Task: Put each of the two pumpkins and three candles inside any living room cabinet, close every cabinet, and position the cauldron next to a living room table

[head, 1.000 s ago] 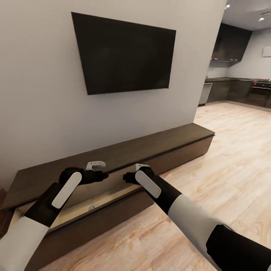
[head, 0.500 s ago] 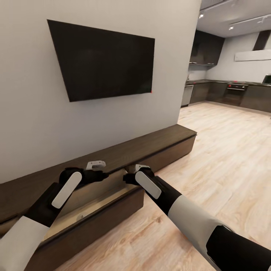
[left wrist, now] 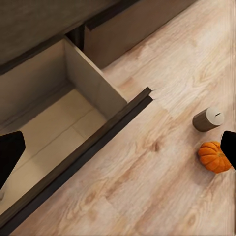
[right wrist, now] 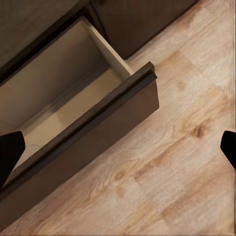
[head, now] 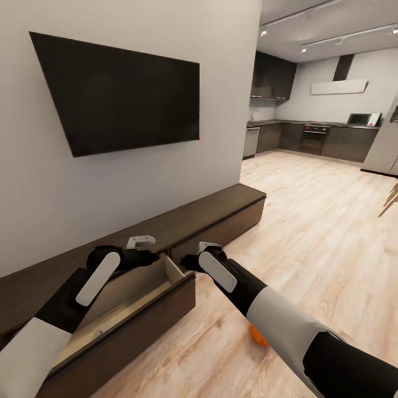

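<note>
- Orange shows nearest in the head view: a small bright orange pumpkin (head: pixel 257 336) peeks out on the pale wood-plank floor (head: pixel 309 232) just behind the right arm's white forearm.
- In the left wrist view the same ribbed orange pumpkin (left wrist: pixel 214 156) lies on the floor, with a short beige-grey cylinder candle (left wrist: pixel 207 119) standing upright just beside it, the two apart.
- Both things sit on the floor in front of the pulled-out drawer, outside it.
- Next comes the open drawer (head: pixel 127 301), with a dark brown front and a lighter tan inside; the part of its inside that shows holds a small pale thing.
- Both black grippers hover above the drawer, touching nothing and holding nothing.
- The left gripper (head: pixel 145 258) is over the drawer's back part; in its wrist view the dark fingertips (left wrist: pixel 10 152) sit at opposite edges, spread wide.
- The right gripper (head: pixel 188 260) is over the drawer's end corner; its fingertips (right wrist: pixel 9 150) are likewise spread wide.
- Behind runs the long, low, dark brown wooden cabinet (head: pixel 215 213) along a grey wall; its other fronts look closed.
- A flat black television screen (head: pixel 119 99) hangs on the wall above it.
- Farthest back, a kitchen with dark cupboards (head: pixel 309 138) opens to the right.
</note>
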